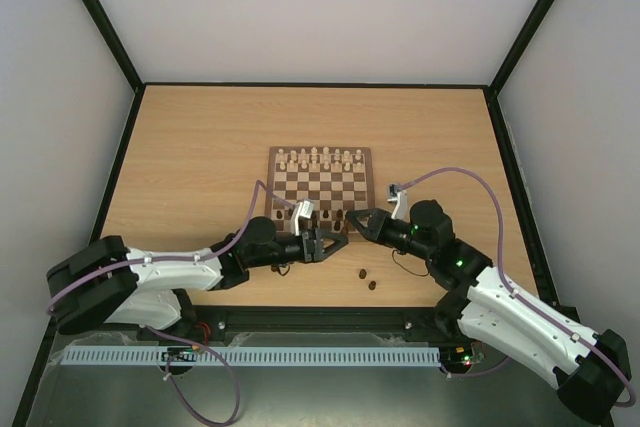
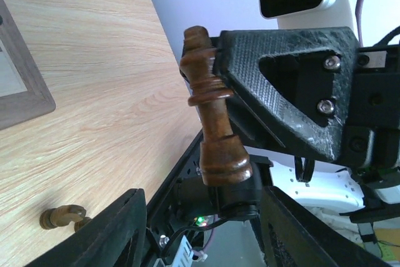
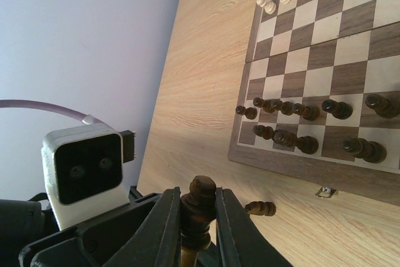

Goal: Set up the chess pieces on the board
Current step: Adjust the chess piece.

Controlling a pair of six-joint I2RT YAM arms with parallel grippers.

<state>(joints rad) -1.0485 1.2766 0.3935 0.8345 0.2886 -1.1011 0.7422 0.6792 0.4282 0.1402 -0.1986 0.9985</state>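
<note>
A tall dark chessman (image 2: 211, 107) is being gripped near its head by the right gripper (image 3: 199, 203), both fingers pressed tight against the wood. Its base is being left free, and it is being held tilted in the air, clear of the table (image 1: 200, 147), just off the near edge of the board (image 3: 281, 168).

The left gripper (image 2: 201, 197) is being brought face to face with it. Its jaws are standing apart on either side of the chessman's base, and neither finger can be seen touching the piece.

On the board, the two near rows are being filled: a line of dark chessmen (image 3: 300, 112) is being shown upright there, with gaps among them. The pale chessmen (image 1: 320, 157) are being kept in the far rows.

Two loose dark pieces (image 1: 361, 273) are being left on the table close together, between the board's near right corner and the table's near edge. At least one of them is lying on its side.
</note>
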